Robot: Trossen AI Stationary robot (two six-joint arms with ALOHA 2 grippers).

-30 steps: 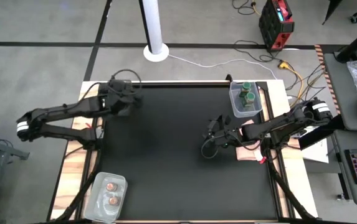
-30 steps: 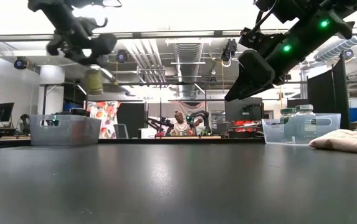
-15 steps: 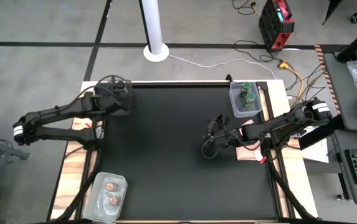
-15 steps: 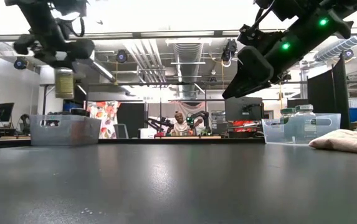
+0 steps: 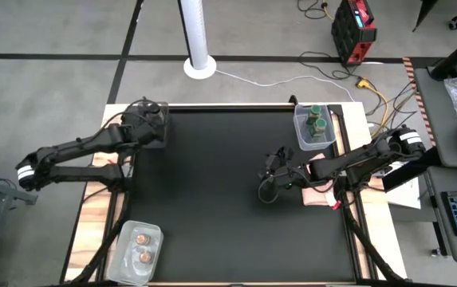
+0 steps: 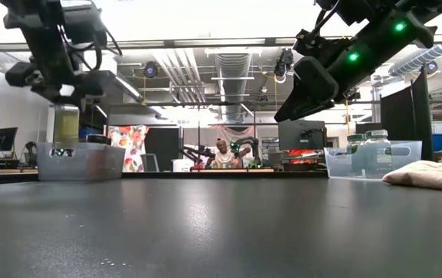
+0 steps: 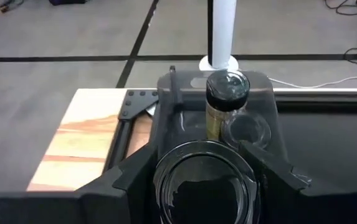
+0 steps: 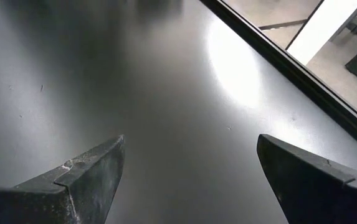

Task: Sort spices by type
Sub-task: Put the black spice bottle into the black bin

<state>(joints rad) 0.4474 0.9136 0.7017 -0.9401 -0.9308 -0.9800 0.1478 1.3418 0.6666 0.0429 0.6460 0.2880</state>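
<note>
My left gripper (image 5: 150,126) is over the clear tub (image 5: 153,119) at the table's far left corner, shut on a dark-lidded spice jar (image 6: 66,123) with brownish contents. Another dark-lidded jar (image 7: 227,99) stands upright in that tub. My right gripper (image 5: 269,182) hovers open above the table's right middle, and its fingers stand wide apart in the right wrist view (image 8: 187,180). Two green-lidded jars (image 5: 317,119) stand in a tub at the far right. Two pinkish-brown-topped jars (image 5: 141,245) sit in a tub at the near left. My left gripper pinches the jar at its dark-lidded top (image 7: 203,186) between the two fingers (image 7: 134,174), coming from above and pointing down. The jar hangs upright below the fingers, lifted clear. Its lower end (image 6: 66,140) reaches the level of the tub's rim in the low view.
A pinkish cloth (image 5: 317,195) lies at the table's right edge under my right arm. The black mat (image 5: 212,207) is bare across its middle. A white pole base (image 5: 199,65) stands beyond the far edge. A person (image 6: 222,153) sits far off in the room.
My left gripper has carried the jar toward the table's left edge and then down, from well above the far-left tub until the jar's bottom meets the tub's rim. The jar has stayed upright in the hold.
</note>
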